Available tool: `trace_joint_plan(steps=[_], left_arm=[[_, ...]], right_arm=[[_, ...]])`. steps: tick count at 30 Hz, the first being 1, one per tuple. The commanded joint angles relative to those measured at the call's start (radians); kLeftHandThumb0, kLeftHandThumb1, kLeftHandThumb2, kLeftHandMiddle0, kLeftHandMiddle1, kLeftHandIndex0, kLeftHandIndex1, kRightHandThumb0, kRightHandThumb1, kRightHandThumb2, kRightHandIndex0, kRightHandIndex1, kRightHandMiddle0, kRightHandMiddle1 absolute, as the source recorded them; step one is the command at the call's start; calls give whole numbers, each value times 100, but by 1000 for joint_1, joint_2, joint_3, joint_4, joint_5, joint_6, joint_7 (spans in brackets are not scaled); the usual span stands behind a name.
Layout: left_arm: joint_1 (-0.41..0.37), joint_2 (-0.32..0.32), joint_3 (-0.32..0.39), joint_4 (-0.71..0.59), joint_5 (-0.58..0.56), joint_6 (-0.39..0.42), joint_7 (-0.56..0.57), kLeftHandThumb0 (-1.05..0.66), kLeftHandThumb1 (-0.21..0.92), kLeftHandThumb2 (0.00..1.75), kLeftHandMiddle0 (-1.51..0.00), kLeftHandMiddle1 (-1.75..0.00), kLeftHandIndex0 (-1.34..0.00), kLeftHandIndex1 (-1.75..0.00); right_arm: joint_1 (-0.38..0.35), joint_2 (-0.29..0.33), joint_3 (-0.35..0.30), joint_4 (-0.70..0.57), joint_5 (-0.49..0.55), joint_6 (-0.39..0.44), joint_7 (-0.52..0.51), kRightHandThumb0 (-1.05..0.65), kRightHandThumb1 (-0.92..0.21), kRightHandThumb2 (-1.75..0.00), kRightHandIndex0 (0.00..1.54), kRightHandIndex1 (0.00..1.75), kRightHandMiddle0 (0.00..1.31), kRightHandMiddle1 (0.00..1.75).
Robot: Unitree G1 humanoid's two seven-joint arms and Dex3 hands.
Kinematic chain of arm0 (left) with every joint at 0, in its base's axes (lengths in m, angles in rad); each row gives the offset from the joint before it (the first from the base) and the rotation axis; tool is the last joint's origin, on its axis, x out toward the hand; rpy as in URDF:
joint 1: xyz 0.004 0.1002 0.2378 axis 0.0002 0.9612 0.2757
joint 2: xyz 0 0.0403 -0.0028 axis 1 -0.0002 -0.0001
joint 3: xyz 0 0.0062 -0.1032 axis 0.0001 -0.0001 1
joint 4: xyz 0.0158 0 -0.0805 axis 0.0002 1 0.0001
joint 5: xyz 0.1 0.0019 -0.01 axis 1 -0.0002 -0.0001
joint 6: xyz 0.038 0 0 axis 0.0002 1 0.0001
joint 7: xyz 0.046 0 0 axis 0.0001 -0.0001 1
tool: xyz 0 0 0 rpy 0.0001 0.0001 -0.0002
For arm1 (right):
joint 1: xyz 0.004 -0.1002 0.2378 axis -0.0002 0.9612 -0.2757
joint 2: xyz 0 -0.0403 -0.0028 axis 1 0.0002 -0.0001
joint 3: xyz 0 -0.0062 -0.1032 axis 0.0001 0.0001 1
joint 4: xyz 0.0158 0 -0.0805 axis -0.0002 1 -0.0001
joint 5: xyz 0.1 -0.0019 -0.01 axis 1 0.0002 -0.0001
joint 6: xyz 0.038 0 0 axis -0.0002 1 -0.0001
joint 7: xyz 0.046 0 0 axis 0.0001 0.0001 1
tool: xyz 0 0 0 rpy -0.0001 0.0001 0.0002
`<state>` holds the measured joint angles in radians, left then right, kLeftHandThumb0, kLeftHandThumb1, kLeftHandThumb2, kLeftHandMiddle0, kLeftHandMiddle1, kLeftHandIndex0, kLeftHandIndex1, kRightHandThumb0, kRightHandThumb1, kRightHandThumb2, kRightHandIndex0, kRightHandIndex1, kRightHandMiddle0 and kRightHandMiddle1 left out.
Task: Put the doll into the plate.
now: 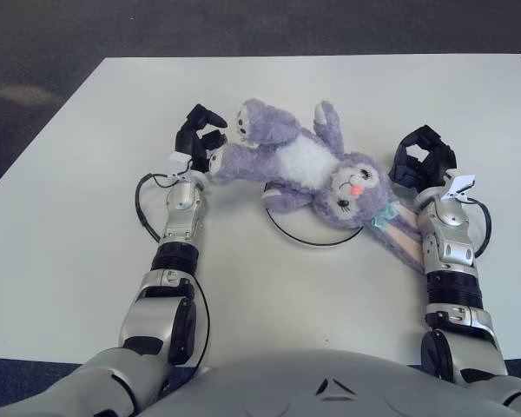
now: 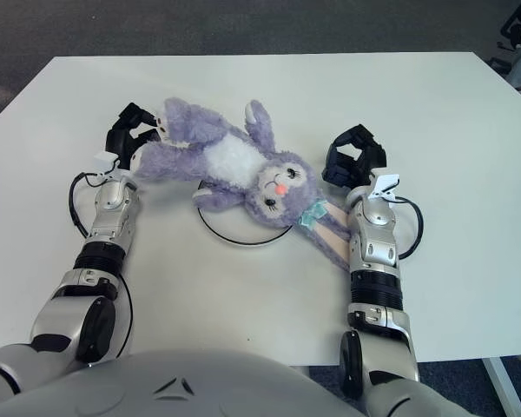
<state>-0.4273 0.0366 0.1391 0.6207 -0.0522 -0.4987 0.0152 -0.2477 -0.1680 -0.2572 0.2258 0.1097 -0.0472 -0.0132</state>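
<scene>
A purple plush doll (image 1: 300, 165) with a white belly lies on its back, its head and body over a round clear plate with a dark rim (image 1: 317, 244). Its long ears (image 1: 404, 233) trail off the plate toward my right forearm. My left hand (image 1: 201, 137) is at the doll's outstretched foot, fingers nearly closed, touching the foot's tip without closing on it. To the right of the doll's head, my right hand (image 1: 424, 156) has its fingers relaxed and holds nothing.
The white table (image 1: 87, 200) runs to a far edge at the back and to side edges left and right, with dark carpet (image 1: 243, 26) beyond. A black cable (image 1: 142, 208) loops beside my left wrist.
</scene>
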Motion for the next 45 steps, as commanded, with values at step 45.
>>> trace_joint_plan(steps=[45], left_arm=[[100,6,10,62,-12,49,-9,-48,32,131,-120,-175,-61,-175]], right_arm=[[59,11,8,59,-3,-5,11,-47,-35,-127,124,175,59,175]])
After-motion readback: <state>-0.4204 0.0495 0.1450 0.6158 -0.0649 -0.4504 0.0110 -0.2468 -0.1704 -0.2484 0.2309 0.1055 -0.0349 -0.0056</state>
